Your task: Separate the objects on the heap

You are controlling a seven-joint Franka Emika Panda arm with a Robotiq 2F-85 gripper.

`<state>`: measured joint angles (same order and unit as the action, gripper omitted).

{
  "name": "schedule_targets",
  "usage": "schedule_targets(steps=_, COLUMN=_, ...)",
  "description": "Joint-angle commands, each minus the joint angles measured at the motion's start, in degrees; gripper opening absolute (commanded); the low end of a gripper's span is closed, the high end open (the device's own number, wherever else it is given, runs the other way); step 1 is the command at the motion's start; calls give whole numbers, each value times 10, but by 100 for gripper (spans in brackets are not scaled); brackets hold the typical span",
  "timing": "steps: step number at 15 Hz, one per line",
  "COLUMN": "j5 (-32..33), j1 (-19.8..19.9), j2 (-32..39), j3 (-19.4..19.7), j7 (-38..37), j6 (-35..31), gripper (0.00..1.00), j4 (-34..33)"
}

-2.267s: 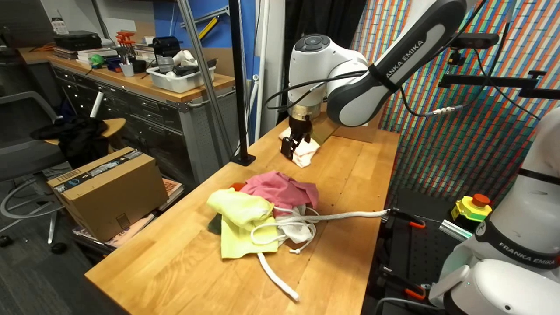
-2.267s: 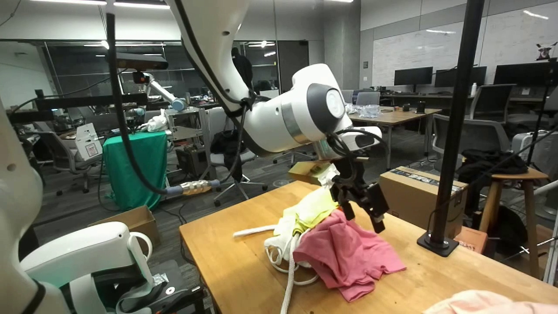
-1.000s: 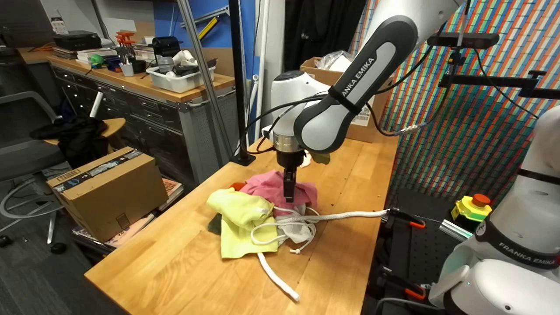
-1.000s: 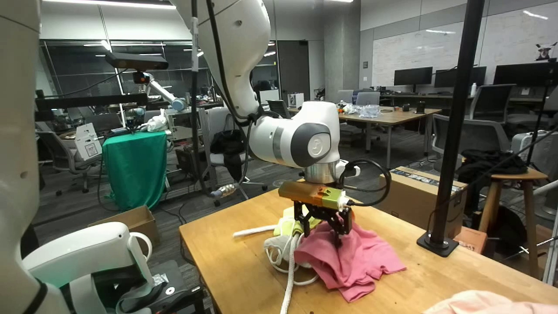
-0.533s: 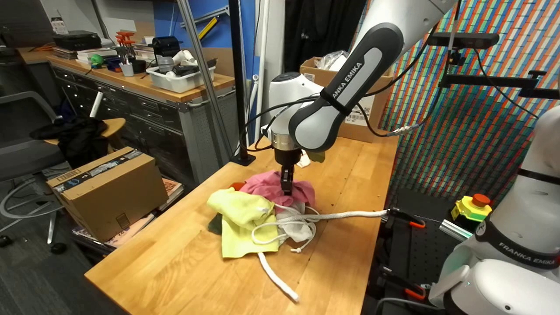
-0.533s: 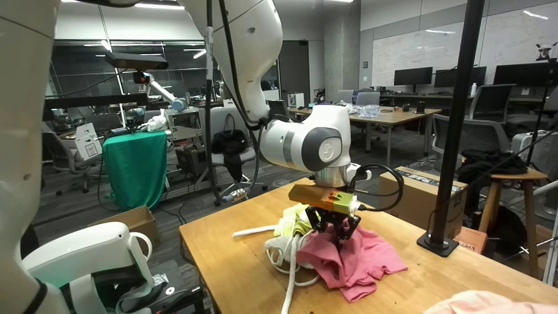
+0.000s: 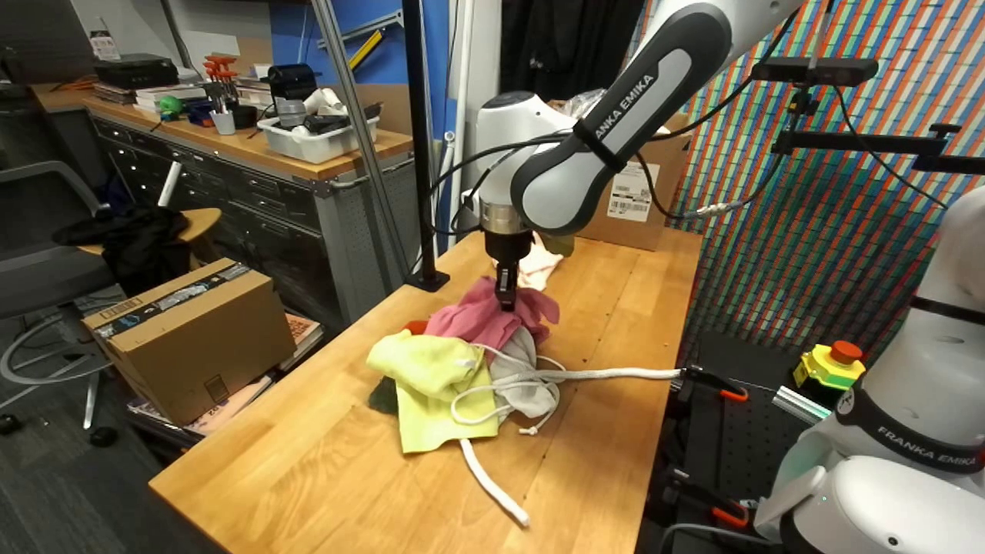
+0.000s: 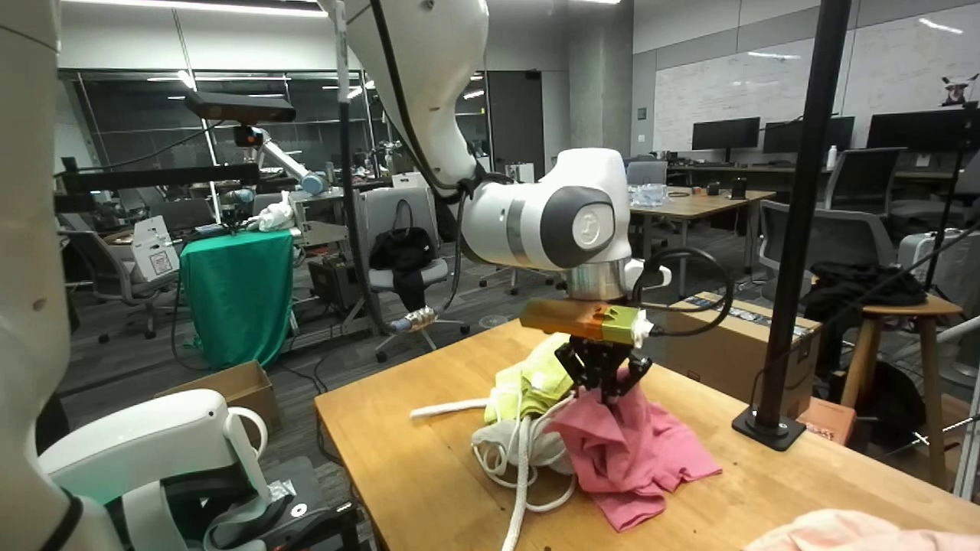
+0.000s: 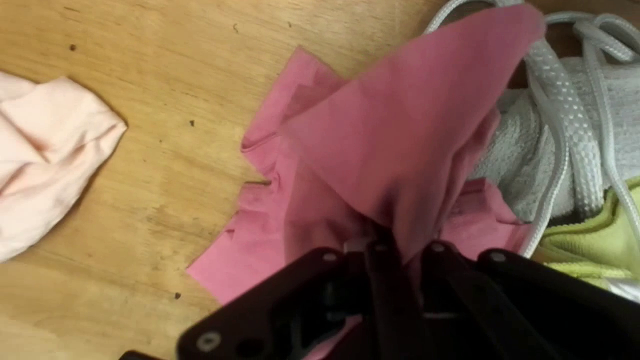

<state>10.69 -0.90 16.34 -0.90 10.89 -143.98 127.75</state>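
Wooden table (image 7: 331, 454): claw (image 8: 609, 396) clenched on pink cloth (image 8: 639, 459); wrist view: pinch spot lost among folds, peach cloth (image 9: 50, 160) cut off.

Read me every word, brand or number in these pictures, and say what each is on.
"ANKA EMIKA": arm link, beside black strap.
"FRANKA EMIKA": dark band on robot base.
All other print is too small or blurred to read, including the shipping label and box tape.

Heap (image 7: 454, 365) on table (image 7: 331, 469), cord (image 9: 575, 122) across towel (image 9: 517, 145)
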Motion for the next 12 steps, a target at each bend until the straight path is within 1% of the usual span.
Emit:
schedule_targets(steps=1, j5=-10, j1=13, j2=-98, j3=3, j7=11, j6=2, gripper=2, j4=42)
schedule_targets(steps=7, j5=-46, j1=31, j2=-212, j3=20, j7=20, j6=-17, gripper=2, j4=82)
schedule_targets(steps=12, j5=-59, j1=31, j2=-284, j3=38, j7=13, j6=-26, gripper=2, j4=102)
